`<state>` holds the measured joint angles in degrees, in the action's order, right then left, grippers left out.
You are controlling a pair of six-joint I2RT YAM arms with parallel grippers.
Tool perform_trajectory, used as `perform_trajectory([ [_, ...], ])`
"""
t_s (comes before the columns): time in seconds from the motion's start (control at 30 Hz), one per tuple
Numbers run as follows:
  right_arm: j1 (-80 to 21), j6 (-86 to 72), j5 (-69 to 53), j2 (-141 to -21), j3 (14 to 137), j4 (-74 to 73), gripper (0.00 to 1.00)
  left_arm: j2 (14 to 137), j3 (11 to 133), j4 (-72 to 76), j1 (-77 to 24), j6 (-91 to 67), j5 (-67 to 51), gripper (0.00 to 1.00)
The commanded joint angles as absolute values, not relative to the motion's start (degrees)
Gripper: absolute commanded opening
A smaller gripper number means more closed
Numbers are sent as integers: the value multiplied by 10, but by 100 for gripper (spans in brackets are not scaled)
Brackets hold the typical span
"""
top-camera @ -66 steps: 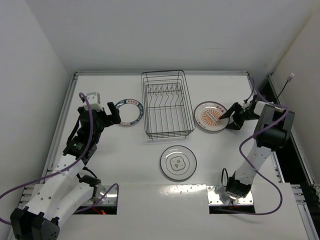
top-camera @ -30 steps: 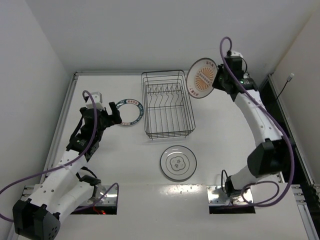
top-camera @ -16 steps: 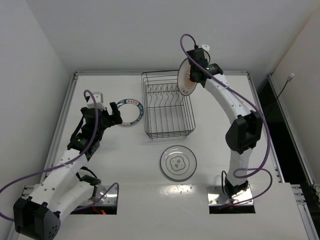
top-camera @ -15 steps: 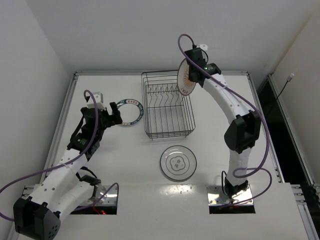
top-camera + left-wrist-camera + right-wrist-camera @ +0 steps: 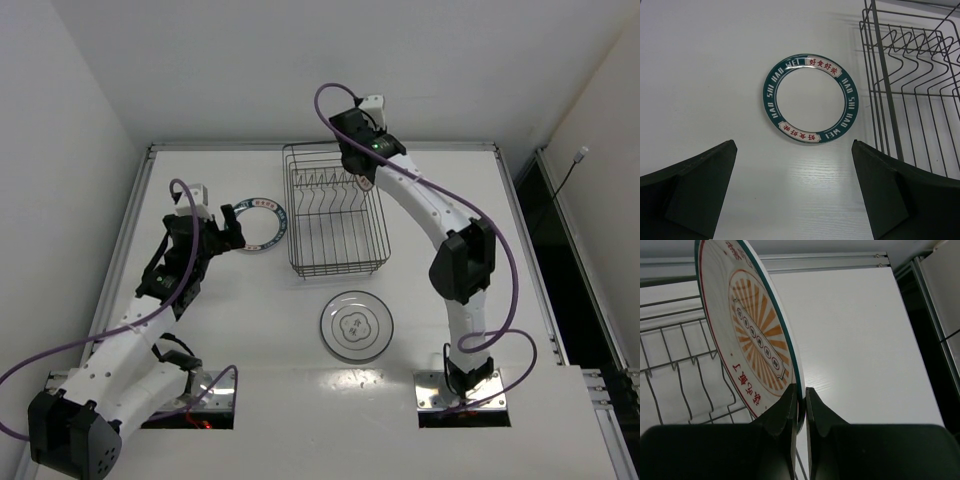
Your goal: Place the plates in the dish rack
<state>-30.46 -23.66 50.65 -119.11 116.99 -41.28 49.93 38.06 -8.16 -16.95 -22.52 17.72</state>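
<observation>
While the right gripper (image 5: 800, 397) pinches the rim of the orange-centred plate (image 5: 755, 335) between its closed-in fingers, that plate stands on edge, a little tilted, over the far right part of the dish rack (image 5: 335, 235). Its patterned face is turned toward the row of upright prongs (image 5: 685, 375). Whether the plate's edge touches any wire cannot be told from either view. The right arm reaches across from the right so that its wrist hangs above the rack's far rim. The left gripper (image 5: 794, 150) hangs above the table (image 5: 450, 250) with its jaws spread wide and nothing between them, pointing at the teal-rimmed plate (image 5: 810, 100). This plate lies flat on the white surface just left of the rack, apart from its wires and from the fingers. The white plate with the grey motif (image 5: 356, 325) lies flat on the near side of the rack, clear of it and well away from both grippers.
</observation>
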Motion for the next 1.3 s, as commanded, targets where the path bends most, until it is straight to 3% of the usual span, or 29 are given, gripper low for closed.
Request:
perform_trajectory([
  [0.0, -302, -250, 547, -1206, 1150, -453, 0, 499, 394, -76, -175, -220, 172, 100],
  [0.4, -302, -263, 517, -1142, 1042, -412, 0, 510, 399, -76, -175, -214, 178, 100],
  [0.57, -302, -257, 462, -1176, 1081, -431, 1, 526, 399, -76, -175, -214, 178, 100],
  [0.67, -302, -257, 431, -1183, 1105, -445, 21, 532, 399, -76, -175, -214, 178, 100],
  [0.7, -302, -257, 423, -1183, 1105, -445, 35, 532, 399, -76, -175, -214, 178, 100],
  [0.8, -297, -257, 396, -1131, 1075, -445, 53, 537, 399, -76, -175, -209, 178, 100],
  [0.97, -297, -268, 377, -991, 1000, -467, 60, 537, 399, -76, -175, -209, 178, 100],
  [1.03, -292, -278, 301, -913, 937, -455, 68, 537, 399, -76, -175, -209, 178, 100],
  [1.17, -268, -319, 138, -668, 706, -431, 75, 525, 404, -76, -175, -209, 178, 100],
  [1.27, -245, -362, 76, -573, 594, -465, 79, 519, 404, -76, -175, -209, 184, 100],
])
